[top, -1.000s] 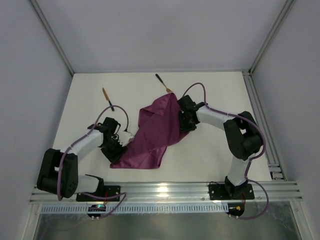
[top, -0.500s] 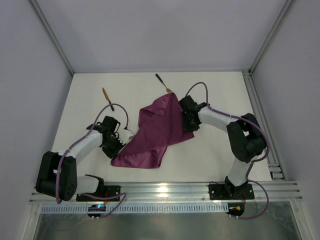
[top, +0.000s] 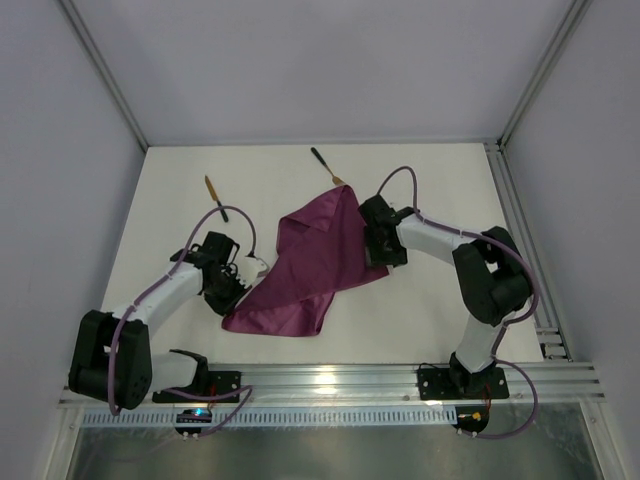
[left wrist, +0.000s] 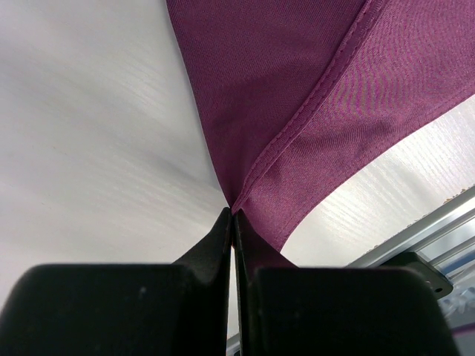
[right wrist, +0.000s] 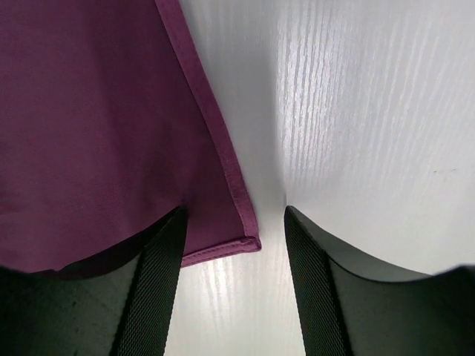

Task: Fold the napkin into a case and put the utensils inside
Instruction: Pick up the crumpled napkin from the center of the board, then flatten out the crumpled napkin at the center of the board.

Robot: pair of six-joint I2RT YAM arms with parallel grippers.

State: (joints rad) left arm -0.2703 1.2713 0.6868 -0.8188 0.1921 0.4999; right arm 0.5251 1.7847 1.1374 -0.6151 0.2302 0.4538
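**Napkin pinched at its left edge, both utensils on the bare bench**

The napkin (top: 305, 270) has no pouch shape. It lies on the white bench (top: 440, 190) as a loose, lopsided fold of plain magenta-purple cloth. It is narrow at its far tip and wider toward the near edge, and one layer is doubled over another along a diagonal. Nothing rests on it or inside it.

The two utensils lie outside the cloth. One utensil (top: 215, 198) is well apart from it at far left, with its gold head pointing away from the arms. The other utensil (top: 325, 166) lies at the far middle, its gold head just beside the napkin's tip. At this size I cannot tell which is the fork and which the knife.

The left end effector (top: 255, 268) sits at the napkin's left edge. In the left wrist view its jaws are pressed together on a stitched hem where two layers of cloth (left wrist: 282, 74) meet.

The right end effector (top: 384, 252) is at the napkin's right side. In the right wrist view its jaws stand apart over the bench, and a hemmed corner of the cloth (right wrist: 89, 126) lies flat between them, unpinched. The arm hides part of that side in the top view.
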